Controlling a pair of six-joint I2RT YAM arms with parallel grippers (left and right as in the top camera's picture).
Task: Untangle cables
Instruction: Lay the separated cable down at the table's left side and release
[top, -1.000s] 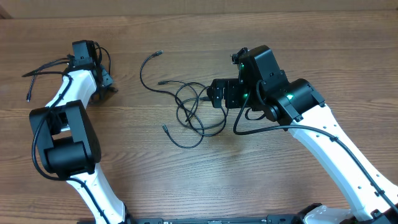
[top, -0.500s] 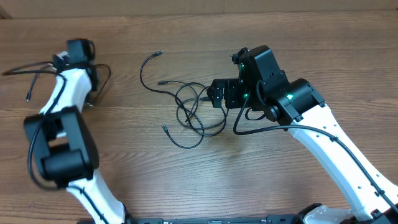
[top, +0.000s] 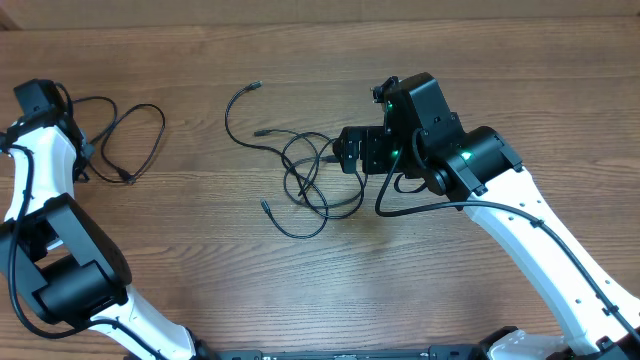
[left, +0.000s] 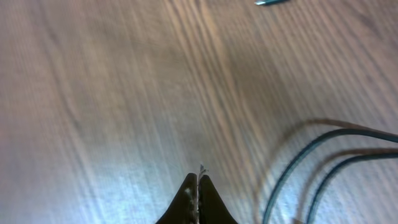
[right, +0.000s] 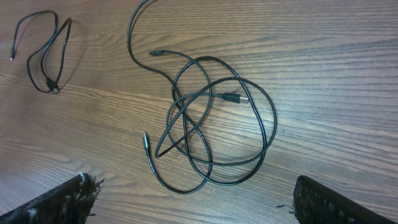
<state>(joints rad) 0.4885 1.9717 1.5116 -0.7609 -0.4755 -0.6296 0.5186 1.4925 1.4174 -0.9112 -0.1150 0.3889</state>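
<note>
Looking down on the wooden desk (top: 200, 280), the main tangle (top: 312, 180) of thin black cables sits right in the middle. Several loops cross over one another, one plug end pokes out at lower left, and another strand arcs away to the upper left. The right fingers (right: 62, 202) are spread wide, one at each bottom corner of the right wrist view, with the knot lying on the desk ahead of them, untouched. Over on the far left, a separate cord (top: 125, 140) lies on its own in a loose folded loop, well apart from the knot. The left fingers (left: 193, 196) are pressed together, tip to tip, above blurred wood grain. Two dark strands (left: 323, 158) curve past just to their right, clear of the tips. The left arm (top: 60, 250) bends along the desk's left edge.
</note>
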